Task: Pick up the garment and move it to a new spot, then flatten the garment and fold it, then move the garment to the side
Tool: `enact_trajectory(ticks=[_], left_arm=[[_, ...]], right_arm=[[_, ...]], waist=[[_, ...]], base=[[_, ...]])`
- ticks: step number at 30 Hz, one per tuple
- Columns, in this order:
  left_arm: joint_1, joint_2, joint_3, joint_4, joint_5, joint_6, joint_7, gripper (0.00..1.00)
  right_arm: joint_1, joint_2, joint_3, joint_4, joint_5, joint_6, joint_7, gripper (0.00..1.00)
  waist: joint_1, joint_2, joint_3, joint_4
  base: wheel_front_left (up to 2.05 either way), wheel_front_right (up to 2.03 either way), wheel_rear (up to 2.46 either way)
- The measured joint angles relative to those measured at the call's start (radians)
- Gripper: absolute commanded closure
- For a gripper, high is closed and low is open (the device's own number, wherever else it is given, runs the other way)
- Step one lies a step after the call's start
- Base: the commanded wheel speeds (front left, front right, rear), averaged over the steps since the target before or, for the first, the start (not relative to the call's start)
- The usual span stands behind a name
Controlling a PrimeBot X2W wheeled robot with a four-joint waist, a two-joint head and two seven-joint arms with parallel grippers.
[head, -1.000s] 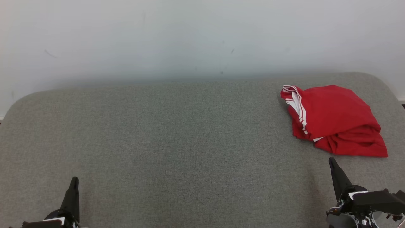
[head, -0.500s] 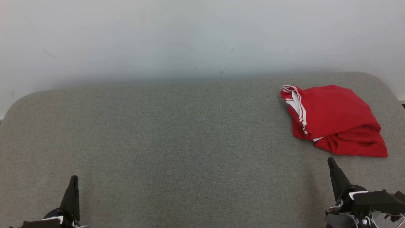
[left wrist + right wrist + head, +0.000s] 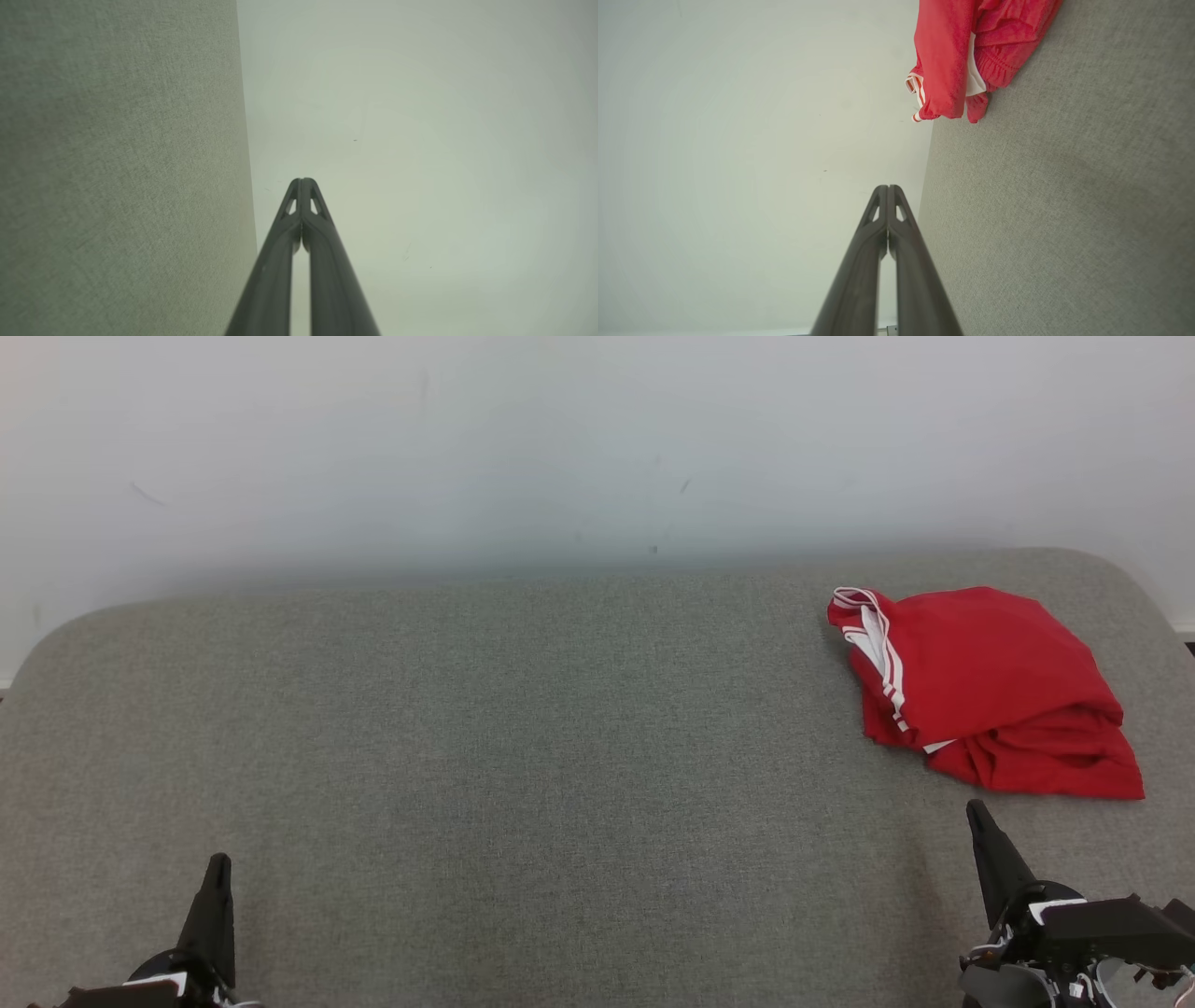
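Note:
The garment (image 3: 990, 686) is a red piece with white stripes, lying crumpled at the far right of the grey fabric surface (image 3: 523, 737). The right wrist view shows the garment (image 3: 957, 56) near its top edge. My right gripper (image 3: 976, 809) is shut with nothing in it, hovering just short of the garment's near edge. In its own wrist view the right gripper (image 3: 887, 187) has both fingers pressed together. Far from the garment, my left gripper (image 3: 218, 863) sits at the lower left, shut and empty, and the left gripper (image 3: 303, 180) shows closed tips in the left wrist view.
A pale wall (image 3: 560, 448) rises directly behind the grey surface. The surface's rounded corners lie at the far left and far right. A wide stretch of bare grey fabric separates the two grippers.
The right gripper has stayed where it was. The left gripper and the garment have not moved.

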Motion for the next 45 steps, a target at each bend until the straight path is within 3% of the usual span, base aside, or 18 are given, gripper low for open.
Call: enact_trajectory(ticks=[45], left_arm=[[0.000,0.000,0.000,0.002,0.000,0.000,0.000,1.00]], right_arm=[[0.000,0.000,0.000,0.001,0.000,0.001,0.000,1.00]], waist=[[0.0000,-0.0001,0.000,0.000]], base=[[0.00,0.00,0.00]])
